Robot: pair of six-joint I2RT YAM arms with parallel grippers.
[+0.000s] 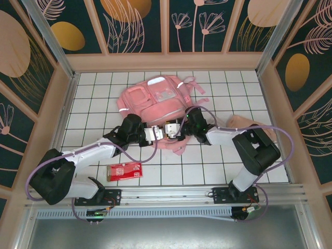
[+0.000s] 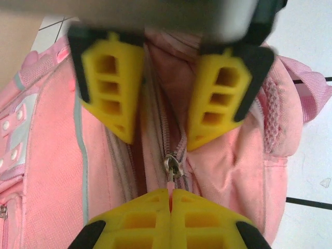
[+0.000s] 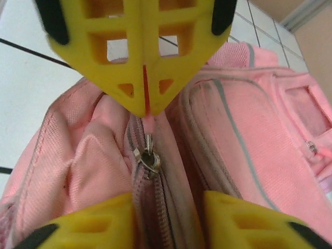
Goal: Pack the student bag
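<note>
The pink student bag (image 1: 155, 98) lies flat on the white tiled table, its zip end toward the arms. Both grippers meet at that near end. My left gripper (image 1: 158, 132) (image 2: 170, 191) is shut on the small pink pull tab (image 2: 170, 184) of the metal zip slider (image 2: 173, 167). Facing it, my right gripper (image 1: 174, 129) (image 3: 168, 207) stands open, one yellow finger on each side of the zip track just behind the slider (image 3: 148, 158). The zip teeth behind the slider are parted. In the right wrist view the left gripper (image 3: 144, 106) pinches the tab (image 3: 147, 122).
A red flat packet (image 1: 124, 170) lies on the tiles near the front left, beside the left arm. A beige-pink pouch (image 1: 244, 122) rests at the right, partly under the right arm. Wooden walls enclose the table on three sides.
</note>
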